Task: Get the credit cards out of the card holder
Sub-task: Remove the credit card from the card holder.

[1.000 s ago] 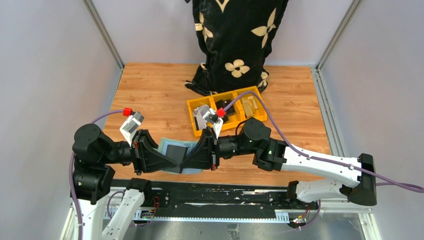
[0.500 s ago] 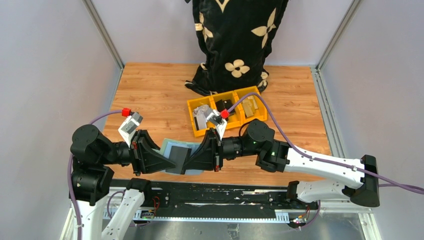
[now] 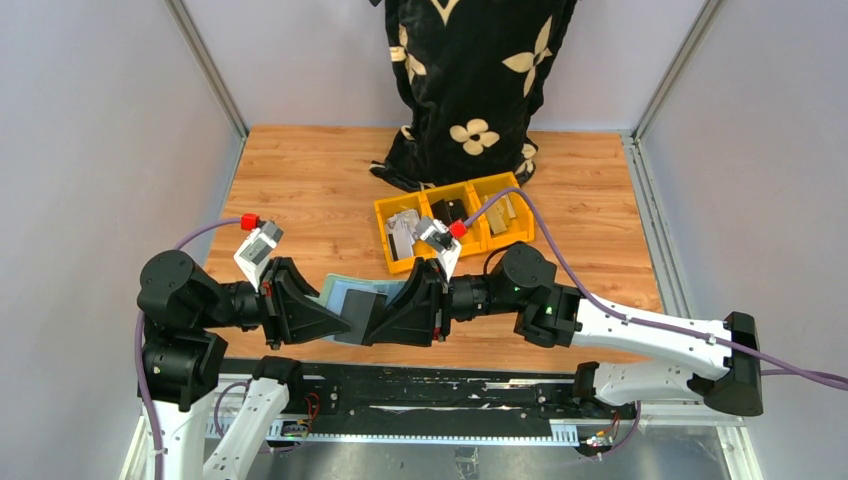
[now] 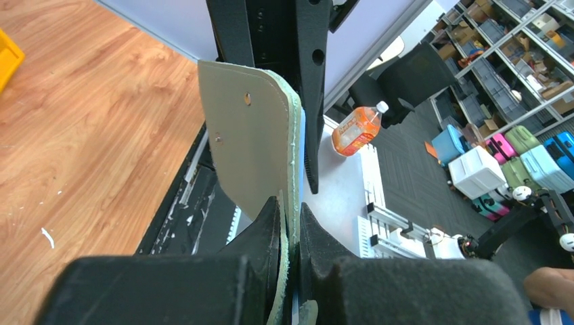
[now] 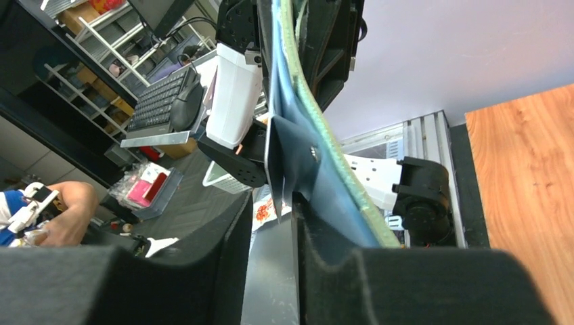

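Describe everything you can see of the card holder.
The card holder is a folding wallet, pale grey-green and felt-like outside, blue inside, with a rounded corner and two small holes. It is held from one side only. The left pincer is clamped on one edge. The right pincer straddles a dark inner flap, with a gap showing.

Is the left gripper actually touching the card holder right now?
Touching. In the left wrist view the left gripper pinches the card holder between both fingers, no gap visible.

credit cards — hidden | card holder (image 3: 345,295) ends — behind jaws
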Motion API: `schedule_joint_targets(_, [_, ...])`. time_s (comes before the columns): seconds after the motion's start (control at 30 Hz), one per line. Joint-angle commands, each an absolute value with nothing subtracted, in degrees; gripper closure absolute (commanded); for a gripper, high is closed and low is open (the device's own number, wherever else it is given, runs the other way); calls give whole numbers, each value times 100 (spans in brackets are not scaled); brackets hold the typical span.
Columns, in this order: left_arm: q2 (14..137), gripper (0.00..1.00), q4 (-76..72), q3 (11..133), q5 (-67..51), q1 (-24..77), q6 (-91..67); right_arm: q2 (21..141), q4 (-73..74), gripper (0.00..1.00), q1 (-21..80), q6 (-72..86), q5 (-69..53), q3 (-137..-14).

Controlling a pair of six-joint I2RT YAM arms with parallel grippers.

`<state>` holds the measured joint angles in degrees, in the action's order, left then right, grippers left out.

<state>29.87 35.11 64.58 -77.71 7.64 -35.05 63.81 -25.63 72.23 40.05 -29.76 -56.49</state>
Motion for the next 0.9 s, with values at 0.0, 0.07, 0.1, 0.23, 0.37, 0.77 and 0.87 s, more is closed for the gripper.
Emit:
schedule_joint_targets(0.0, [2914,100,3218,6531,-7757,773,-3700,6320,-2982,65,7161,4059,-2776,-5709])
schedule_joint_targets(0.07, [2909,100,3208,6523,-7752,773,-3707,6319,-2993,62,7163,4057,-2661,-5741])
schedule_joint_targets(0.1, [2909,100,3197,6528,-7750,773,-3709,6327,-3004,64,7163,4065,-2607,-5757])
schedule_joint_targets(0.23, [2925,100,3169,6533,-7742,773,-3731,6279,-3103,88,7159,4091,-2579,-5734])
schedule_joint_targets(0.37, [2936,100,3131,6549,-7688,773,-3744,6043,-3059,100,7133,4032,-2488,-5501])
schedule_joint_targets(0.77, [2993,100,3227,6603,-7388,773,-3384,4883,-1300,100,6044,3623,-2807,-4942])
schedule_joint_targets(0.87, [3006,100,4274,6851,-6748,773,-2179,4641,-541,100,5208,3470,-2952,-5018])
